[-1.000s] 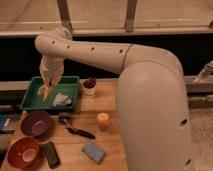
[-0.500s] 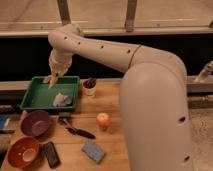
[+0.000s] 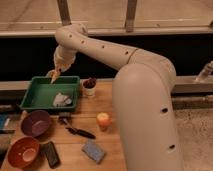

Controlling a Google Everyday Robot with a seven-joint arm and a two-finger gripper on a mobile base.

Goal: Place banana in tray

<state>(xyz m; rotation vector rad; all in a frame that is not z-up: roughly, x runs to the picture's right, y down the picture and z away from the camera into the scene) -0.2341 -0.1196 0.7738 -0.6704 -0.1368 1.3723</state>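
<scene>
The green tray [image 3: 37, 95] sits at the back left of the wooden table. A small pale lump [image 3: 62, 100] lies inside it, right of the middle; it could be the banana, but I cannot tell for sure. No other banana shows. My gripper [image 3: 54, 76] hangs from the white arm high above the tray, towards its left end, apart from the pale lump. Its tip looks yellowish-orange.
A white cup with dark contents [image 3: 90, 88] stands right of the tray. In front are a dark purple bowl [image 3: 35, 123], an orange bowl [image 3: 22, 152], a black flat object [image 3: 50, 154], a dark utensil [image 3: 78, 131], an orange-yellow apple [image 3: 103, 120] and a blue sponge [image 3: 93, 150].
My gripper has moved back and right, high above the tray. The pale lump in the tray has stayed where it was.
</scene>
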